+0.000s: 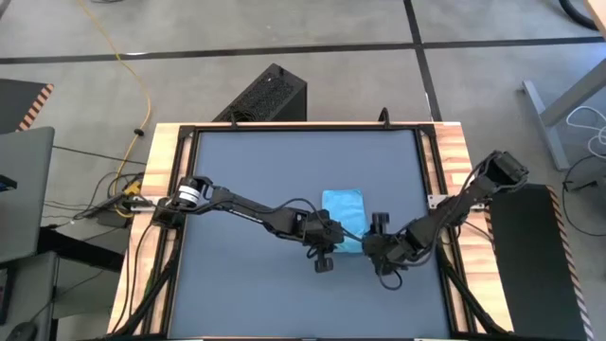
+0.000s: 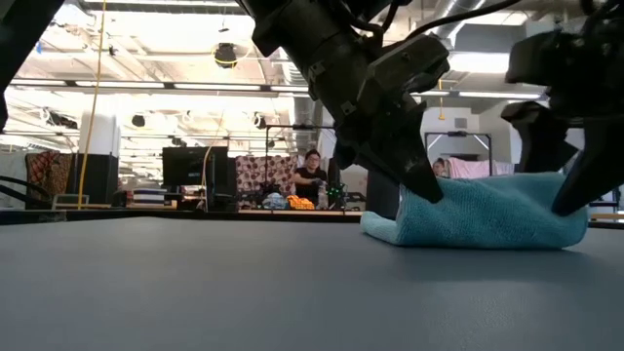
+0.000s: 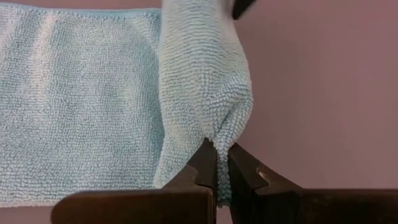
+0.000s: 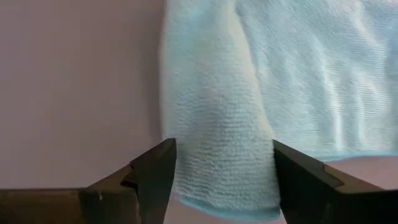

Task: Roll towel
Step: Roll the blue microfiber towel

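The sky-blue towel (image 1: 343, 210) lies flat on the dark grey table, and its near end is turned over into a raised fold (image 2: 487, 210). My left gripper (image 3: 222, 165) is at the fold's left end, shut on the cloth; it also shows in the high view (image 1: 331, 242). My right gripper (image 4: 221, 168) is open at the fold's right end, one finger on each side of it; it also shows in the high view (image 1: 374, 244). My left gripper pinches the left end of the towel's raised fold (image 3: 219, 138) between its two fingertips. It comes slanting down from the table's left and lies along the fold. The fold stands up off the table; the rest of the towel (image 3: 74, 106) lies flat. My right gripper stands astride the fold's right end (image 4: 217, 143); whether its fingers touch the cloth I cannot tell.
The table's black frame and wooden side rails (image 1: 161, 170) run around the dark top. A black box (image 1: 265, 95) stands on the floor beyond the far edge. A person (image 2: 312, 175) sits far off in the room behind the table.
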Controlling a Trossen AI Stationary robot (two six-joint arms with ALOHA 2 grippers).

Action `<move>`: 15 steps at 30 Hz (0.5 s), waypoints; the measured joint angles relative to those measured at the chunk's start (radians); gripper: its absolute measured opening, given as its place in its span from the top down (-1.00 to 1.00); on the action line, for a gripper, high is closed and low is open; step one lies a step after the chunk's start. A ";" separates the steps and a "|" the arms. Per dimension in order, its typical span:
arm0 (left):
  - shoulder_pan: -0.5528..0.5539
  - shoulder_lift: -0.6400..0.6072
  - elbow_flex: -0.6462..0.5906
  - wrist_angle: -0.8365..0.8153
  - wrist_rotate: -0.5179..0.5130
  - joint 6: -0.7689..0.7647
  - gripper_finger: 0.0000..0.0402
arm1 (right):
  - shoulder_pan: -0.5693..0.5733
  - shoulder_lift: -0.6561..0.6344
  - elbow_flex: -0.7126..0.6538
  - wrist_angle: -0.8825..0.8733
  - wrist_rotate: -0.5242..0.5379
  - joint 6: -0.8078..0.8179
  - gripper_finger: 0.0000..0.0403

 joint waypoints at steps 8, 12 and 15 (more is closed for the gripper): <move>0.000 0.000 0.000 0.000 -0.008 -0.001 1.00 | 0.043 0.019 -0.003 0.052 0.045 0.022 -0.03; 0.000 0.000 0.000 0.002 -0.008 -0.001 1.00 | 0.042 0.050 -0.003 0.057 0.046 0.022 0.26; 0.000 -0.001 0.000 0.003 -0.009 -0.008 1.00 | 0.042 0.080 -0.003 0.077 0.038 0.021 0.43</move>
